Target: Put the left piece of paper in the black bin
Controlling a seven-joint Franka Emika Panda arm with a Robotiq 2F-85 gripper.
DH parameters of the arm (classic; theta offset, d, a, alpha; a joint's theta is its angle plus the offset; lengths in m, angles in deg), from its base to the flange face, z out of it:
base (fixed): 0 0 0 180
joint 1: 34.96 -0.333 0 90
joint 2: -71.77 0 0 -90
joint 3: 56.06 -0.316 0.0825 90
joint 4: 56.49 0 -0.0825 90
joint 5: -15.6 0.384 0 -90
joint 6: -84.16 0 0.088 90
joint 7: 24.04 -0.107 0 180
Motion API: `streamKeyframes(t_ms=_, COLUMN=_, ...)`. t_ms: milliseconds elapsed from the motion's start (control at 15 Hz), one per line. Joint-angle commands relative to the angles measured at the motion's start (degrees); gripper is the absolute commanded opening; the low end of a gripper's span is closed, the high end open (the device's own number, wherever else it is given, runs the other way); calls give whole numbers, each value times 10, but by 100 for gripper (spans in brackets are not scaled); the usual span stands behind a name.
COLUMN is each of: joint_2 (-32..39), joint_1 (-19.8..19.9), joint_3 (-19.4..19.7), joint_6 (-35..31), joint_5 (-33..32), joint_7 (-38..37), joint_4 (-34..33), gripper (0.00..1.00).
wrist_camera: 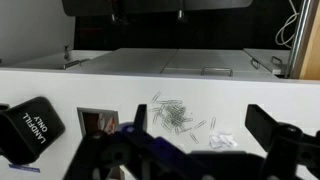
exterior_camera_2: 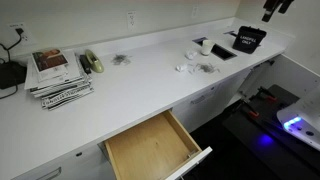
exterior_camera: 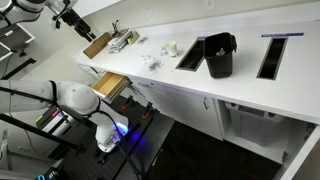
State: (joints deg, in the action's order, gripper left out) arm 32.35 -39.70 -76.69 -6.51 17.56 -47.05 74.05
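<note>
Black bin [exterior_camera: 220,55] on white counter [exterior_camera: 180,80], open wooden drawer [exterior_camera_2: 150,145] only in exterior views, fingers [exterior_camera: 78,25] raised, not clenched

Blk bin [exterior_camera: 219,57] upright; crumpled paper wad [exterior_camera: 152,62] nearby.

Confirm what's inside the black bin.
In an exterior view the black bin shows only a dark interior through its open top; no paper is visible. Its walls and shadow hide the bottom, so the contents can't be confirmed.

Hand [wrist_camera: 199,125] high, spread wide, empty.
</note>
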Motion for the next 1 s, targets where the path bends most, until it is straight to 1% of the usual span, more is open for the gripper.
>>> streamKeyframes(t_ms=0, joint_2=3, joint_1=-9, joint_3=6, joint_6=1, joint_5=-4, joint_7=-5, joint_4=-2, gripper=100)
streamKeyframes(t_ms=400, joint_2=3, joint_1=-9, joint_3=6, joint_6=1, joint_5=-4, joint_7=-5, joint_4=-2, gripper=100)
streamKeyframes(t_ms=467, joint_2=15, joint_1=-6, joint_3=7, joint_6=-16, joint_5=-3, joint_7=-5, joint_4=0, gripper=100)
streamKeyframes(t_ms=533, joint_2=24, joint_1=-2, joint_3=3, joint_6=-40, joint_5=-3, joint_7=-12, joint_4=6, gripper=100)
streamKeyframes(t_ms=733, joint_2=62, joint_1=-2, joint_3=0, joint_6=-142, joint_5=-5, joint_7=-12, joint_4=32, gripper=100)
streamKeyframes(t_ms=933, joint_2=127, joint_1=-3, joint_3=-3, joint_6=-265, joint_5=-8, joint_7=-21, joint_4=48, gripper=100)
